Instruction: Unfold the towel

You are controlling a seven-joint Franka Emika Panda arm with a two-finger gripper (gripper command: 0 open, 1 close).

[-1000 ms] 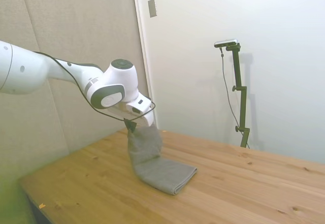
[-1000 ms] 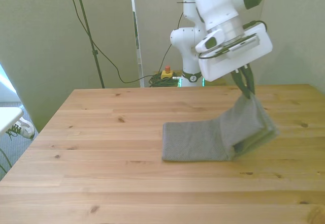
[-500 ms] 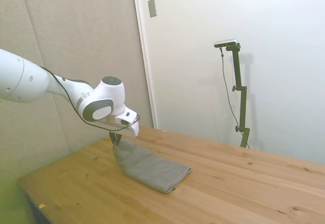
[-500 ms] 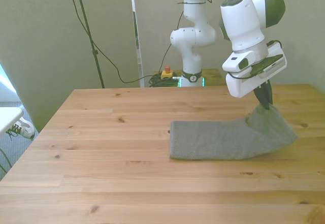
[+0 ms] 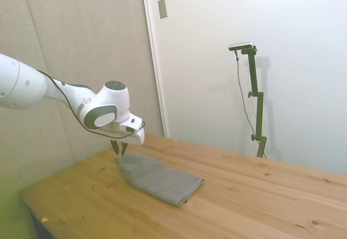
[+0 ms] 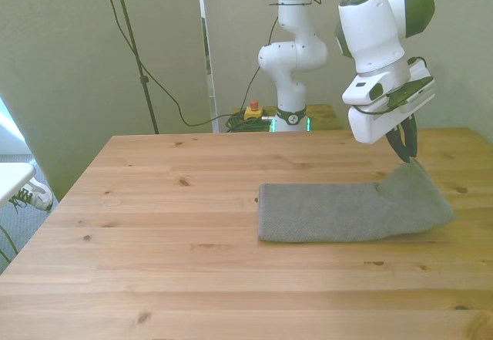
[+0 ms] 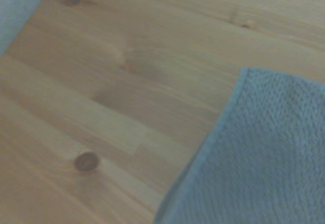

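There is 1 towel (image 6: 350, 211) on the wooden table (image 6: 154, 217), and 1 gripper (image 6: 407, 146) above it. The towel lies directly below the gripper and stretches away from it toward the front view's left as a long grey strip, mostly flat. The end nearest the gripper rises in 1 small peak just under the fingertips. The gripper's 2 fingers stand slightly spread, tips pointing down, holding nothing; they hang just above the peak, and whether they touch the cloth cannot be told. In the side view the gripper (image 5: 119, 147) hovers over the towel's (image 5: 160, 178) near end. The wrist view shows 1 towel corner (image 7: 259, 158) on bare wood.
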